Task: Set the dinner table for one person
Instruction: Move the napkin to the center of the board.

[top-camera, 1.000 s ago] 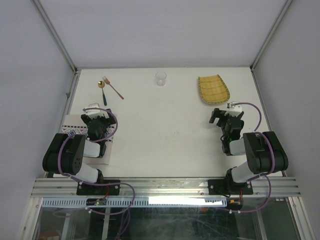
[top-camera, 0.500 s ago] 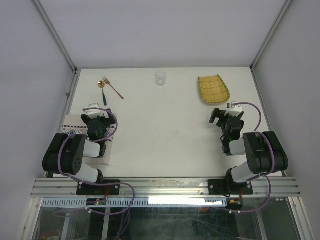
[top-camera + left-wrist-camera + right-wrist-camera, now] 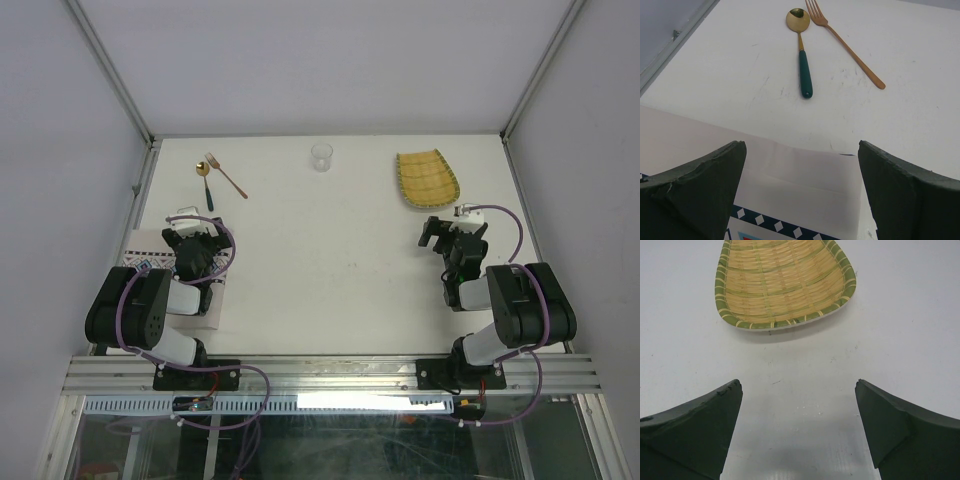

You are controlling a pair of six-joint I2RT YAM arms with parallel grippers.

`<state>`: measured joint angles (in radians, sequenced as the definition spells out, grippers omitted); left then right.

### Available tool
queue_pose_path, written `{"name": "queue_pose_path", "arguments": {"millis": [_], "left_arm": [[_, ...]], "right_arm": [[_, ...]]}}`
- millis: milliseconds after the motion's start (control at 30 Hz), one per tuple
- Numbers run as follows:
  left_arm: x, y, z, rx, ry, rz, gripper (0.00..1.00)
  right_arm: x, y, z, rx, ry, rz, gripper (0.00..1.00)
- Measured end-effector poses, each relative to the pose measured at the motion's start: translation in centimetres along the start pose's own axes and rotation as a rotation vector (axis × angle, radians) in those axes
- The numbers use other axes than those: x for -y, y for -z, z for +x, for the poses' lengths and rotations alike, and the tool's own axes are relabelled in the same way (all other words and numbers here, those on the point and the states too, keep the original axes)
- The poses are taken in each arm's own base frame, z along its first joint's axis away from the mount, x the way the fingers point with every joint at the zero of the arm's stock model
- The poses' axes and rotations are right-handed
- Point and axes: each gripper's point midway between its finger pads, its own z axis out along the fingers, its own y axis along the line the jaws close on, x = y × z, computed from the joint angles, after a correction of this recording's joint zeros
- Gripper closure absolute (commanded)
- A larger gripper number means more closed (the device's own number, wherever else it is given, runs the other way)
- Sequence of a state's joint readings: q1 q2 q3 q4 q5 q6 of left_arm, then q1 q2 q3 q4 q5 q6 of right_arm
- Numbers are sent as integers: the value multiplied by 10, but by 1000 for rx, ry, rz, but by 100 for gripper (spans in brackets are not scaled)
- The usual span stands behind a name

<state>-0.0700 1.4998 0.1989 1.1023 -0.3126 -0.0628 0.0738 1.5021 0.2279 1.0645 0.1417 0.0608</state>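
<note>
Your dinner table is the white top filling the middle of the overhead view, and nothing on it has shifted in the last second: every piece lies where it did, and both arms hold the same pose. Along the far side you have a gold fork and a green-handled spoon, heads close together and handles splaying apart, then a clear cup at the middle, then a woven bamboo plate to the right. The placemat lies at the near left edge, partly under the left arm. Your left gripper hangs over the mat's far edge with its jaws spread as wide as they go and nothing between them, facing the cutlery. Your right gripper is equally wide and empty, over bare table just short of the plate. The stillness suggests the setting has not begun: all the pieces but the fork and spoon are well apart, so the mat probably wants placing first.
</note>
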Motion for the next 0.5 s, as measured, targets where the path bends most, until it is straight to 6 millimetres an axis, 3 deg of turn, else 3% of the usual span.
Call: {"name": "queue_pose_path", "arguments": {"millis": [400,500], "left_arm": [[-2,0,2,-23,-6,-16,1],[-2,-6,-14,-25,-4,-34,1]], "right_arm": [[0,0,0,0,0,0,1],[0,0,0,0,0,0,0]]}}
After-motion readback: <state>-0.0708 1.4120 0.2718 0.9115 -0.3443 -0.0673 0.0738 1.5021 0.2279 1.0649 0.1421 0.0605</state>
